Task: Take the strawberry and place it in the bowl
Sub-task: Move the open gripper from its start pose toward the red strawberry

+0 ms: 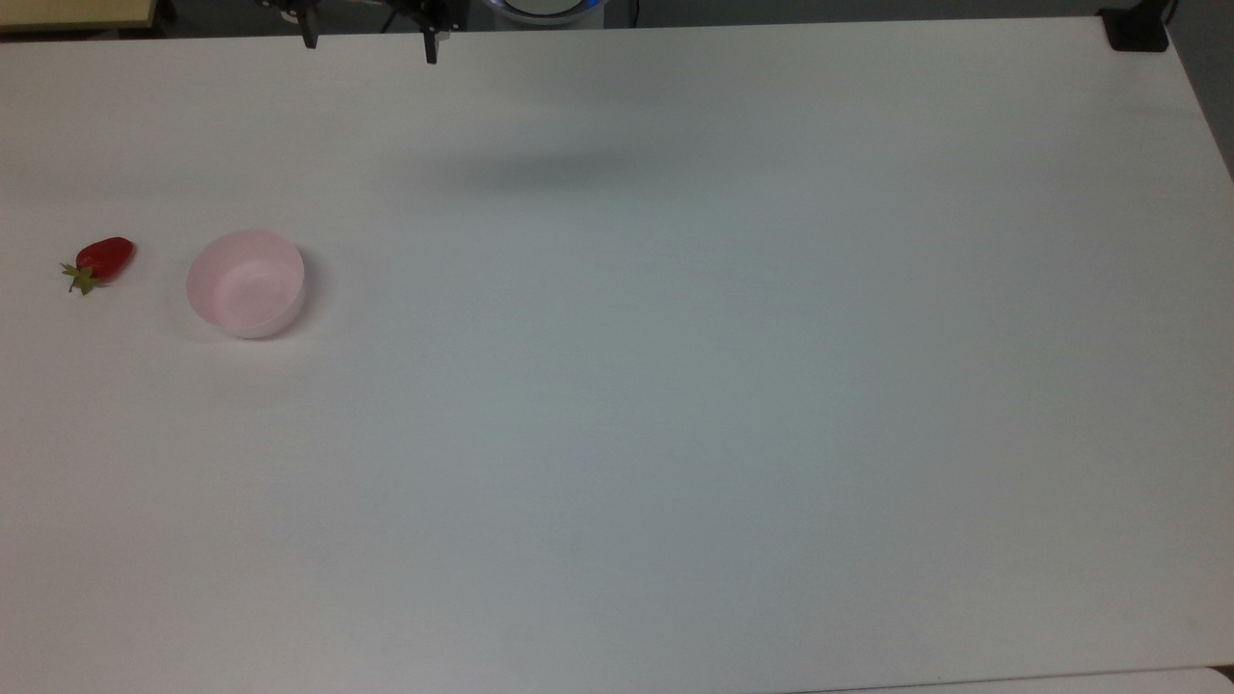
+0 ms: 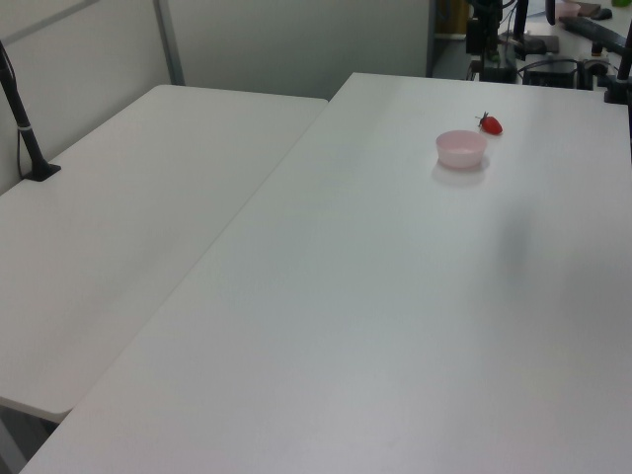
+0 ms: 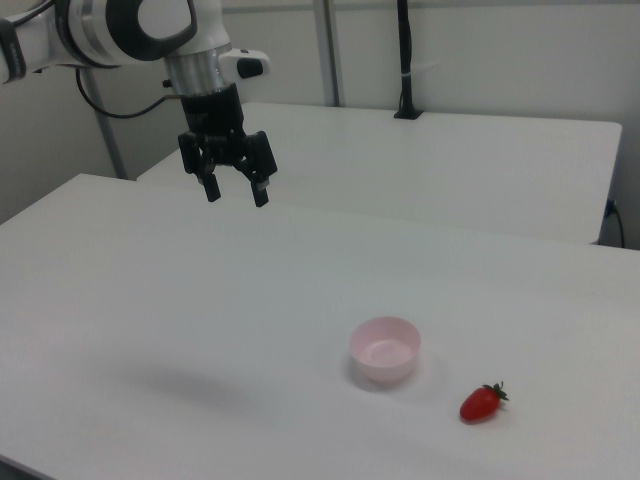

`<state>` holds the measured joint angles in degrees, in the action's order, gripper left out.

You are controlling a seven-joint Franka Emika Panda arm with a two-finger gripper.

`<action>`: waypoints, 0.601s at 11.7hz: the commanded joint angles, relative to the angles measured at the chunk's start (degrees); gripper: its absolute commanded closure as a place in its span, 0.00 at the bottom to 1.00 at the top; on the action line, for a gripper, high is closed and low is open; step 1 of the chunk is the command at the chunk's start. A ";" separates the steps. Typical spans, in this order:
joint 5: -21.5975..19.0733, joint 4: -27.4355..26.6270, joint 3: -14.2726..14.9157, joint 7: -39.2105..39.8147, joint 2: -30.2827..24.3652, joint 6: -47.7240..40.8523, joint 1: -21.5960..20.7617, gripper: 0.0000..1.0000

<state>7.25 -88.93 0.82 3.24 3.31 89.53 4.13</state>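
The claw (image 3: 235, 193) is hanging high above the desk (image 3: 200, 320) with its fingers spread wide and nothing between them, likely because no grasp has begun yet. Well away from the claw, toward the right view's lower right, the bowl (image 3: 384, 350) is sitting upright and empty, ready to receive. Just beyond it, farther from the claw, the strawberry (image 3: 481, 402) is lying on its side on the desk, apart from the bowl.

A plain white table (image 1: 675, 434) carries two things, both near the top view's left edge. A small pale pink bowl (image 1: 247, 282) stands upright on it, and a red strawberry (image 1: 102, 259) lies on its side just beside the bowl, apart from it, green cap turned away
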 commanded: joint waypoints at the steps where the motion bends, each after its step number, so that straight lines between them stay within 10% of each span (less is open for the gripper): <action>1: -0.92 -0.46 0.32 1.16 -0.67 -1.64 -0.44 0.00; 7: -0.75 -0.37 0.58 1.16 -0.67 -1.82 0.09 0.00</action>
<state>7.25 -88.99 0.82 3.28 3.38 89.53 4.14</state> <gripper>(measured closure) 0.000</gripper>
